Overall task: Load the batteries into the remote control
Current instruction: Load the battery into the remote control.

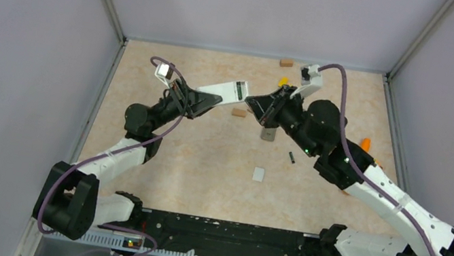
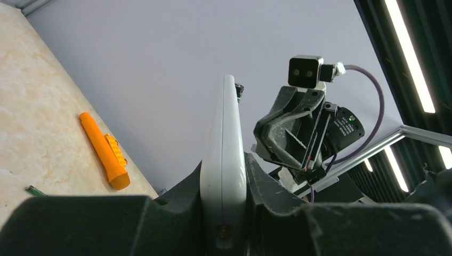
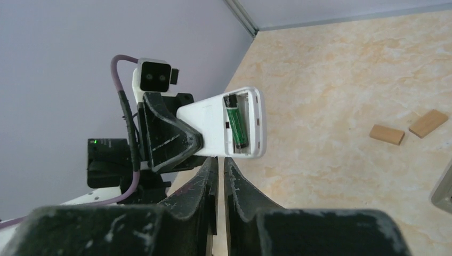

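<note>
My left gripper (image 1: 206, 102) is shut on the white remote (image 1: 229, 90) and holds it above the table, battery bay open. In the left wrist view the remote (image 2: 223, 154) stands edge-on between the fingers. In the right wrist view the open bay of the remote (image 3: 216, 128) holds one green-black battery (image 3: 237, 127), with an empty slot beside it. My right gripper (image 3: 220, 160) is shut and empty, its tips just below the remote's end; it also shows in the top view (image 1: 259, 106). Another battery (image 1: 290, 157) lies loose on the table.
A small white flat piece (image 1: 259, 174) lies mid-table and a grey block (image 1: 269, 134) under my right wrist. Brown blocks (image 1: 238, 112) (image 1: 286, 62) and orange pieces (image 1: 282, 80) (image 1: 365, 144) lie at the back and right. An orange stick (image 2: 104, 149) lies by the wall.
</note>
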Available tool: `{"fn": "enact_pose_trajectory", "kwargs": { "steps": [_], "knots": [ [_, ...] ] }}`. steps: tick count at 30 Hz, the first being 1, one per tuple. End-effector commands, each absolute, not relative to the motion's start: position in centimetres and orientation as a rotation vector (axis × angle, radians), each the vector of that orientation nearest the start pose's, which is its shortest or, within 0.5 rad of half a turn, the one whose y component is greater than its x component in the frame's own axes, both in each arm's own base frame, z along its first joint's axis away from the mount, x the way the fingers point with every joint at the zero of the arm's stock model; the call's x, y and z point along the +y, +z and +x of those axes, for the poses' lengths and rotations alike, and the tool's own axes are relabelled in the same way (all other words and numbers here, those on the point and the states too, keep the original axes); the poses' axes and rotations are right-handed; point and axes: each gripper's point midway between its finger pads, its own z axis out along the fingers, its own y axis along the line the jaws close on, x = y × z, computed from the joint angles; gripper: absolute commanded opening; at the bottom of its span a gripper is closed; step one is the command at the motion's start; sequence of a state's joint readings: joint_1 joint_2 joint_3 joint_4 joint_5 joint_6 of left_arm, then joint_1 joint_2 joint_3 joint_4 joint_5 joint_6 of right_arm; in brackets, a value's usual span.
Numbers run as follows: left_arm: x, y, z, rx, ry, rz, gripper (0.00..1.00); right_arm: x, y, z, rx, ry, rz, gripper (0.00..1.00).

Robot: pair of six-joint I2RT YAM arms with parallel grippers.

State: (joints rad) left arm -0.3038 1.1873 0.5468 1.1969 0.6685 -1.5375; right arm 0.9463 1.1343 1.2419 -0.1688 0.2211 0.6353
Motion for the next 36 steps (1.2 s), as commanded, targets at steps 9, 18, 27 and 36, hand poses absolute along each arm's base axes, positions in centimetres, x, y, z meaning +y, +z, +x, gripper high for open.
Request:
{"fn": "enact_pose_trajectory", "kwargs": {
  "steps": [9,18,27,36],
  "knots": [
    [-22.6,37.4,25.2,1.279,-1.854,0.030,0.00,30.3,36.9,21.0,1.711,1.429,0.256,0.70],
    [-22.9,37.1,24.3,1.308,-1.837,0.093,0.00,33.0,39.0,21.4,1.583,1.697,0.310,0.80],
    [-23.0,37.0,23.6,1.320,-1.842,0.131,0.00,32.5,38.5,23.9,1.579,1.727,0.475,0.87],
    [-23.3,36.6,22.9,1.343,-1.856,0.188,0.00,32.1,38.7,26.2,1.560,1.775,0.535,0.88]
  ]
}}
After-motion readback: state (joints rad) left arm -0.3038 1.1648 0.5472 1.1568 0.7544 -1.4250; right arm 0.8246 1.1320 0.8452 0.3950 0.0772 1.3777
